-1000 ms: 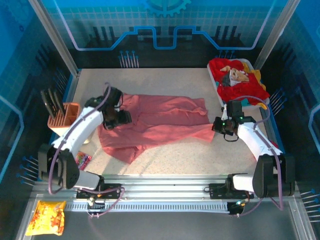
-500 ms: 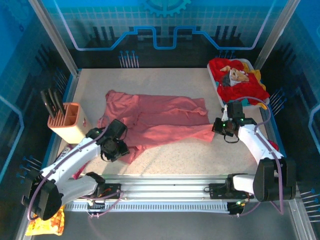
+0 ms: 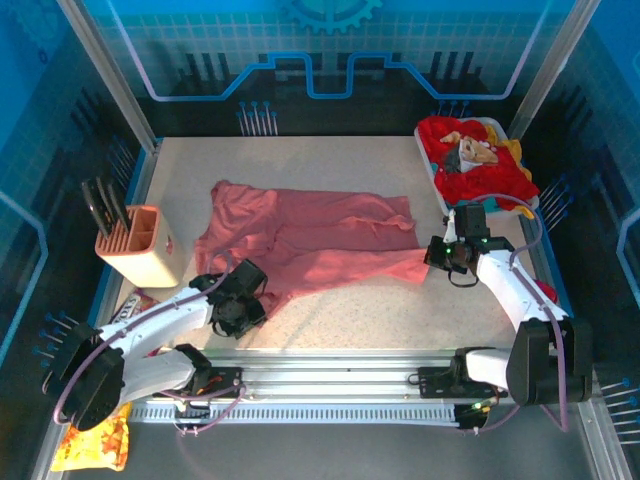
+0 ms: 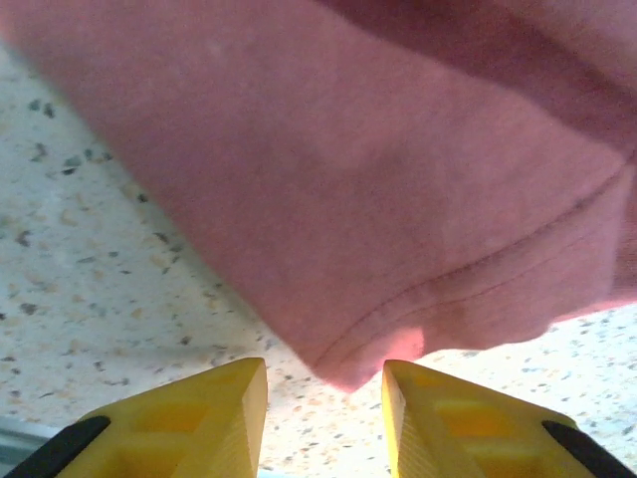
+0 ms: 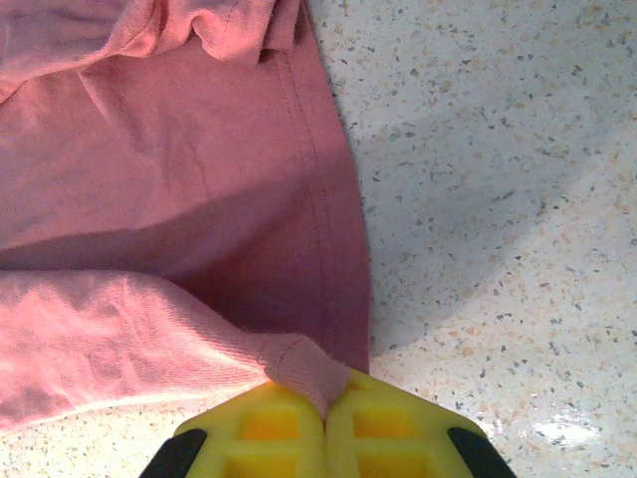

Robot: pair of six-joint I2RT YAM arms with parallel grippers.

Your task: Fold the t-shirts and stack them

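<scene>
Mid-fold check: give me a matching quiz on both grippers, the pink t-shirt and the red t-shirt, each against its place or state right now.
Column one:
1. left gripper
2. right gripper
3. pink t-shirt
4. red t-shirt

Column two:
A. heaped in the white tray at the far right
B. shut on a pinch of pink cloth
C. spread across the table
D. jaws apart at the pink hem's near-left corner

Pairs: 1-D, 2-B, 3-C, 4-A

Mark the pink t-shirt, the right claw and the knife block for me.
pink t-shirt [image 3: 320, 245], top view, middle of the cloth.
right claw [image 5: 325, 394], right wrist view, between its fingertips.
knife block [image 3: 150, 260], top view, front wall.
</scene>
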